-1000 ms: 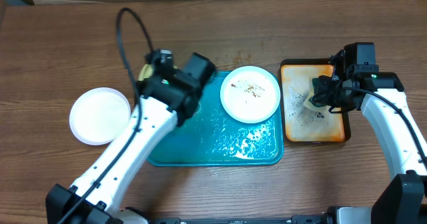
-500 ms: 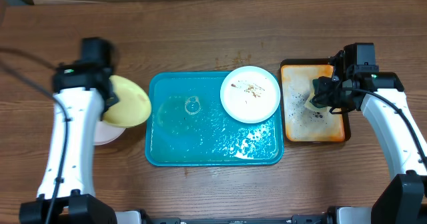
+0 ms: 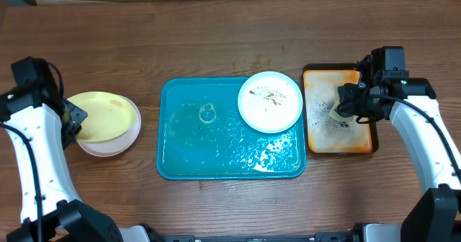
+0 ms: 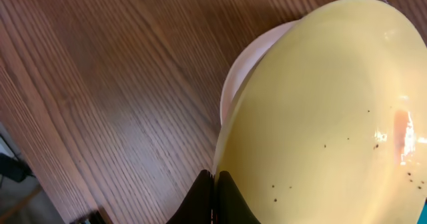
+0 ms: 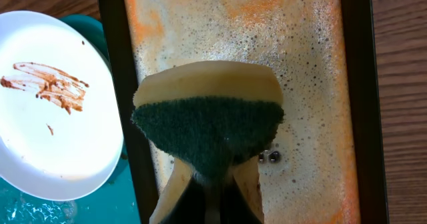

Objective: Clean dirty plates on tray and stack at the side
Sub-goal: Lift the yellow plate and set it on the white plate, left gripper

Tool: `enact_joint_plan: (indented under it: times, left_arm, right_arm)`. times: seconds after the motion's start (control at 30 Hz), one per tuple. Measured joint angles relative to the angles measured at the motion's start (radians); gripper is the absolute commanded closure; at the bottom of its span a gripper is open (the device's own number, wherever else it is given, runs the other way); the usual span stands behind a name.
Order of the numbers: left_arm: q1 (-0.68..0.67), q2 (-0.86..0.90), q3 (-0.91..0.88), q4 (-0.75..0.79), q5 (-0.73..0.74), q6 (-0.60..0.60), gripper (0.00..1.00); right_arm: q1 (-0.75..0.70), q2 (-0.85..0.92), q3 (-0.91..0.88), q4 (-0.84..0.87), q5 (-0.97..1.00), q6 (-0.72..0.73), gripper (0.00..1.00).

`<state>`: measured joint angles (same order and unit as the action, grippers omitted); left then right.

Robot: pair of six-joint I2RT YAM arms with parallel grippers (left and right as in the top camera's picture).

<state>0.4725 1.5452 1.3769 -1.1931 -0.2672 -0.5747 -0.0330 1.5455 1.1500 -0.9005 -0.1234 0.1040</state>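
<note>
Yellow-green plate (image 3: 108, 114), left of frame: likely light, stiff, wet-slick, best held at rim, where left gripper (image 4: 215, 186) pinches it; right gripper (image 5: 212, 183) clamps sponge (image 5: 207, 121).

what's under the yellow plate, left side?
A white plate: only its rim shows past the yellow plate. Its face is covered, so clean or dirty can't be told.

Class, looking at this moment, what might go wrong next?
The left end effector pinches the yellow plate by its rim, off-centre over the white plate beneath; released, it may slide. Dark specks show on it, so it may be stacked dirty. The smeared plate rides the corner rim of the teal tray; scrubbing with the sponge may tip it.
</note>
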Motion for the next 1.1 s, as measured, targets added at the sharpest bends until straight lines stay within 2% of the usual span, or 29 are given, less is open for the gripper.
enact_joint_plan:
  times: [0.17,0.27,0.43,0.47,0.67,0.87,1.1]
  left_arm:
    - [0.031,0.055,0.0,0.013,0.006,0.0,0.96]
    - [0.034,0.097,0.0,0.015,0.007,0.0,0.91]
    - [0.034,0.139,0.0,0.017,0.016,-0.001,0.56]
    - [0.034,0.14,0.0,0.018,0.018,0.0,0.54]
    - [0.034,0.14,0.0,0.019,0.078,0.035,0.51]
    - [0.01,0.14,0.0,0.031,0.275,0.131,0.48]
    - [-0.2,0.14,0.0,0.118,0.517,0.308,0.42]
  right_arm:
    - [0.0,0.0,0.0,-0.001,0.0,0.0,0.96]
    - [0.0,0.0,0.0,-0.001,0.0,0.0,0.96]
    - [0.0,0.0,0.0,-0.001,0.0,0.0,0.96]
    - [0.0,0.0,0.0,-0.001,0.0,-0.001,0.96]
    - [0.0,0.0,0.0,-0.001,0.0,0.0,0.96]
    - [0.0,0.0,0.0,-0.001,0.0,0.0,0.96]
    - [0.0,0.0,0.0,-0.001,0.0,0.0,0.96]
